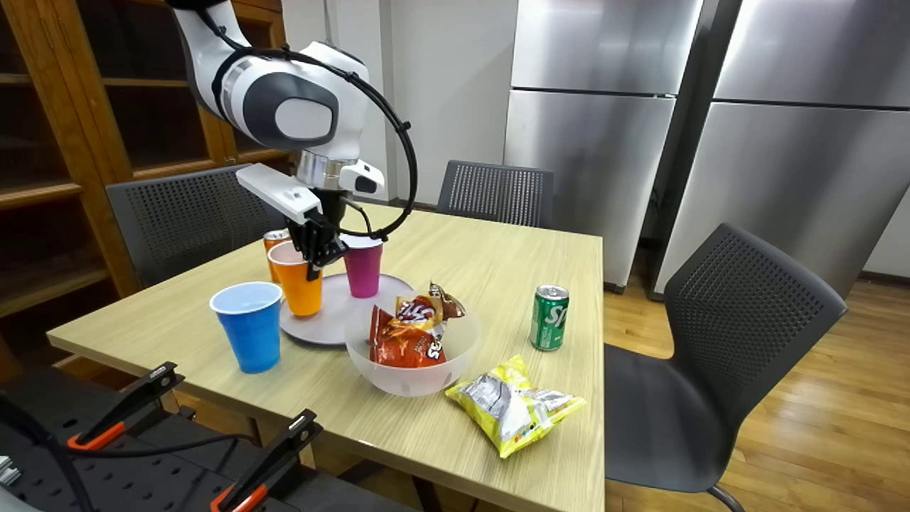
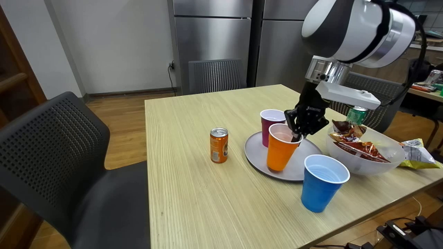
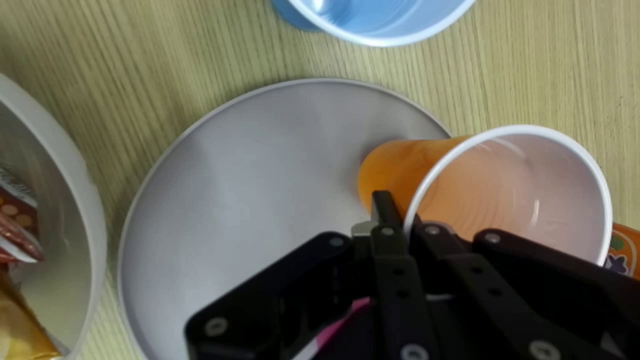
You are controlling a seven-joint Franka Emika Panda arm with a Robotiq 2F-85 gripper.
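While a purple cup (image 1: 364,272) is standing nearby in an exterior view, my gripper (image 1: 313,270) is pinching an orange cup (image 1: 301,293), jaws nearly together. In an exterior view, a gray plate (image 2: 256,159) is lying beneath both; whether the orange cup is touching it, I cannot tell. In the wrist view, that cup's rim is running between my fingers (image 3: 384,207).

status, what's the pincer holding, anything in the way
Pincer clamped on orange cup at its rim. Cup over gray plate, contact unclear. Purple cup close by on that plate, possibly in the way.
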